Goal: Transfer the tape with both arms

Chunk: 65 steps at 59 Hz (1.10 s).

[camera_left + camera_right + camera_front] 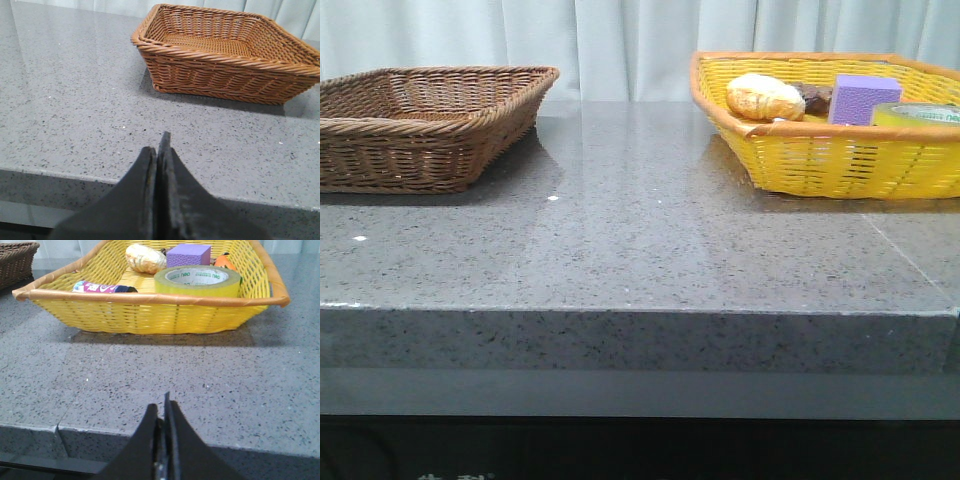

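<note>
Nothing has started, I judge: both the left claw [159,150] and right claw [162,412] are closed and empty, so the right must open and reach the tape [197,281] lying in the yellow basket [150,297].

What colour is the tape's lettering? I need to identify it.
Green, on the white inner core of the yellow tape; clearest in the right wrist view.

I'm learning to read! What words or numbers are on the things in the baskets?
"deli": green word printed again and again on the white inside ring of the tape; only part of it shows, so this is a likely reading.
Small purple and white tube in the yellow basket: it has printing, but too blurred to read.
Purple block, bread roll, brown basket: no words.
</note>
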Tool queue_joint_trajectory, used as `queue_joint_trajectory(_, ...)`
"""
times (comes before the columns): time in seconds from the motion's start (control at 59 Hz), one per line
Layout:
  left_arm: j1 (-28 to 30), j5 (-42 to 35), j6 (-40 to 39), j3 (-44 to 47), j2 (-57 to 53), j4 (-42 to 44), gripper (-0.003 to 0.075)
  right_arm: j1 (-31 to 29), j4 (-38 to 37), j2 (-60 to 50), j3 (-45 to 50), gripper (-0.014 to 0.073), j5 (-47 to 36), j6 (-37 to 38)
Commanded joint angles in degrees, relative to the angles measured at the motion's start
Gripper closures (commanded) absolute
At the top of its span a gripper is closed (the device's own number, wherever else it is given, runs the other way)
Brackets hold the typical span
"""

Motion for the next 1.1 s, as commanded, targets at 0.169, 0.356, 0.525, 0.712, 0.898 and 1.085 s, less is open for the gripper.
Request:
queue_joint_trajectory(0.169,0.0,-11.1,-0.5,1.9,-1.0,-0.1,0.074,-0.2,0.0,-1.3,-3.0,0.0662,-10.2,-0.4)
queue_joint_trajectory(0.356,0.0,-12.2,-0.7,-4.4,-0.7,-0.1,0.074,-0.2,-0.1,-0.8,-11.4,0.066,-5.0,-0.4)
queue_joint_trajectory(0.525,0.0,-4.7,-0.7,-16.3,4.7,-0.1,0.074,-0.2,-1.4,4.5,-21.1,0.066,2.0,-0.4)
queue_joint_trajectory(0.712,0.0,1.1,-0.7,-25.6,17.2,-0.1,0.074,-0.2,-1.6,14.9,-28.0,0.066,4.9,-0.4)
queue_joint_trajectory(0.898,0.0,-0.8,-0.7,-27.4,22.2,-0.1,0.0733,-0.2,-1.6,20.7,-29.9,0.066,4.5,-0.4)
queue_joint_trajectory(1.085,0.0,-1.8,-0.7,-27.4,22.2,-0.1,0.0431,-0.2,-1.6,20.9,-29.9,0.0571,4.4,-0.4)
